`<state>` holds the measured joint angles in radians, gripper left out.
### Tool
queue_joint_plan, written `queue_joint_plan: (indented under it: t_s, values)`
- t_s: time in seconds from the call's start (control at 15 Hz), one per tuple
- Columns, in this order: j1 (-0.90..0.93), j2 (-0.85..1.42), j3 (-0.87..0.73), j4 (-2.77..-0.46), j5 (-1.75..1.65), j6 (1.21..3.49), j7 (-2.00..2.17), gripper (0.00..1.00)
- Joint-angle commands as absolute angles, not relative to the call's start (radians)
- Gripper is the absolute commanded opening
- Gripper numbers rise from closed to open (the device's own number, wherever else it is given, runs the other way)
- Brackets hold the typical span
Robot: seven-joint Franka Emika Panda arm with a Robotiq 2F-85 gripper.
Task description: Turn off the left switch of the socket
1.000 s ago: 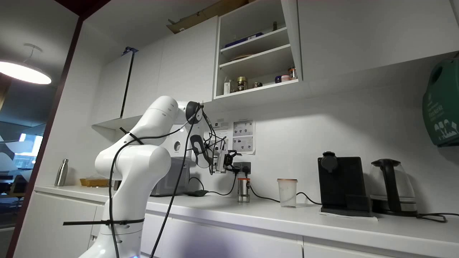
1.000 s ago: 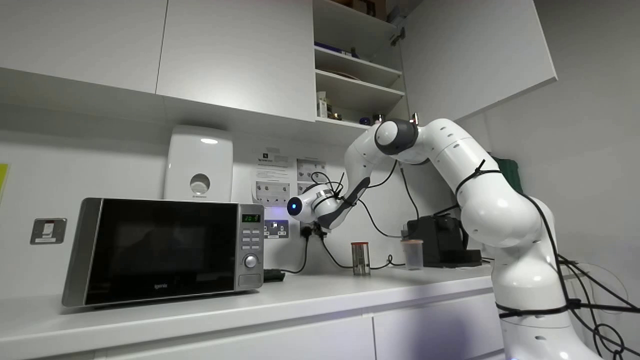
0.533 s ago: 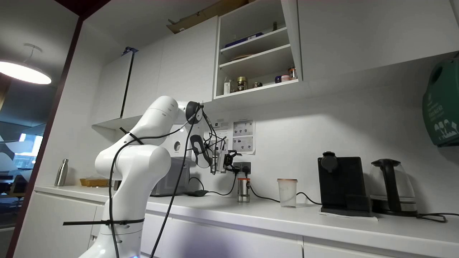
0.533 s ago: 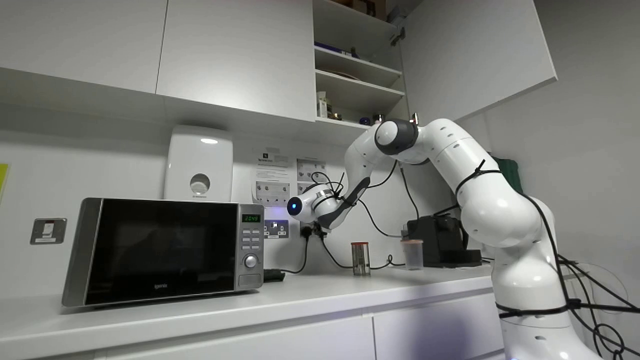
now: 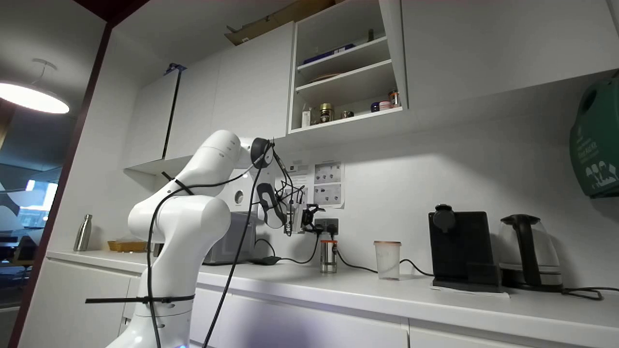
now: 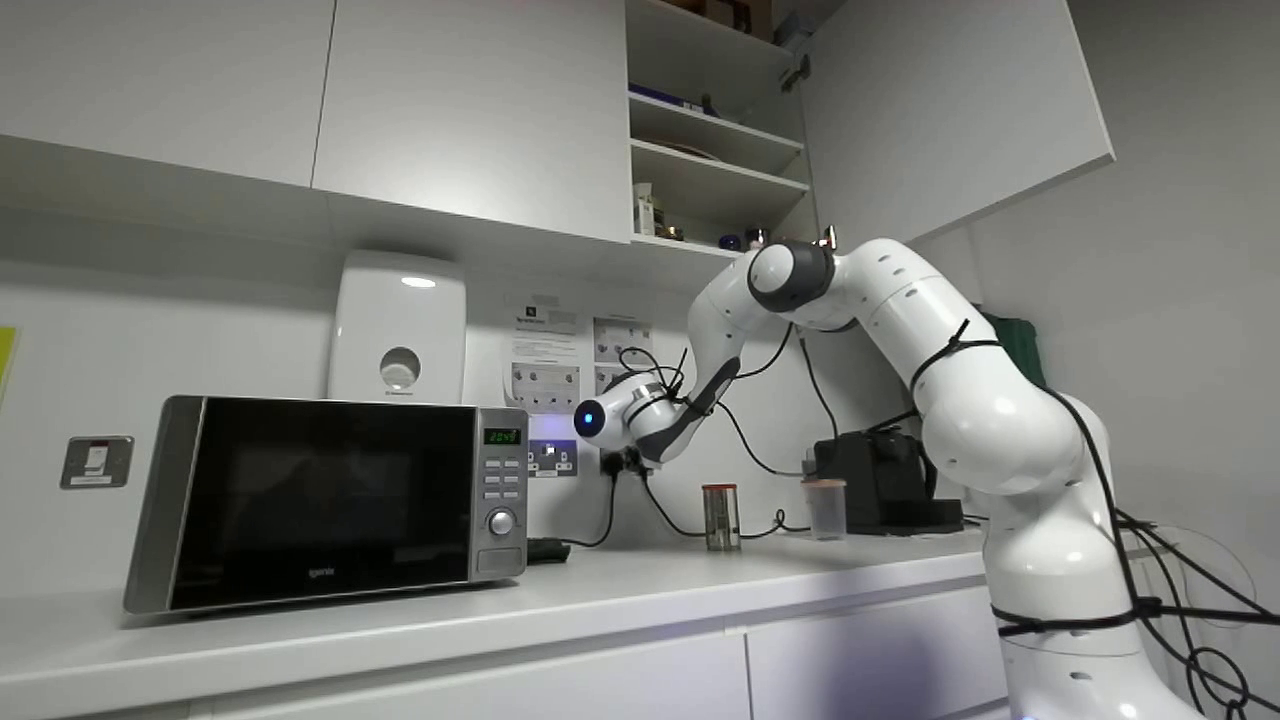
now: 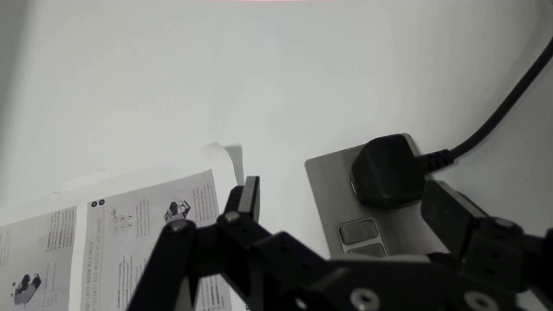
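In the wrist view a grey metal socket [image 7: 330, 185] sits on the white wall. A black plug [image 7: 386, 172] is in it, and two small rocker switches show: an upper switch [image 7: 358, 231] and a lower switch [image 7: 369, 249] partly hidden by the gripper. My gripper [image 7: 347, 196] is wide open and empty in front of this plate. Its left finger stands over bare wall; its right finger is beside the plug, contact unclear. In an exterior view my gripper [image 5: 314, 213] is just left of the dark socket [image 5: 332, 222]. Another socket plate with tiny dark marks [image 6: 552, 465] shows beside the microwave.
A red-lidded canister [image 5: 328, 256] stands below the socket, with a plastic tub [image 5: 388, 259] to its right. Black cables [image 5: 316, 249] hang from the plugs. A microwave [image 6: 340, 500] stands on the counter. Printed notices [image 7: 151, 233] are on the wall. A cabinet door [image 6: 950, 110] hangs open above.
My wrist and gripper have shifted and turned very slightly, with the arm a touch lower. Nothing else has visibly moved.
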<state>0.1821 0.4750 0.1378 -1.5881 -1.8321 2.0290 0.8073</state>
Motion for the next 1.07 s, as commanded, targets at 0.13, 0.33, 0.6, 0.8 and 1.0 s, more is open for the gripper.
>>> queue_joint_plan:
  t_s: [0.13,0.33,0.6,0.8,1.0]
  values:
    - [0.174,0.589,0.123,-1.537,-1.957,2.091,0.898,1.0]
    - [0.177,0.648,0.112,-1.517,-2.047,2.081,0.974,1.0]
    - [0.199,0.699,0.084,-1.508,-2.254,2.031,0.98,1.0]
    - [0.2,0.718,0.077,-1.505,-2.391,1.968,0.955,1.0]
    - [0.201,0.728,0.07,-1.512,-2.498,1.874,0.924,1.0]
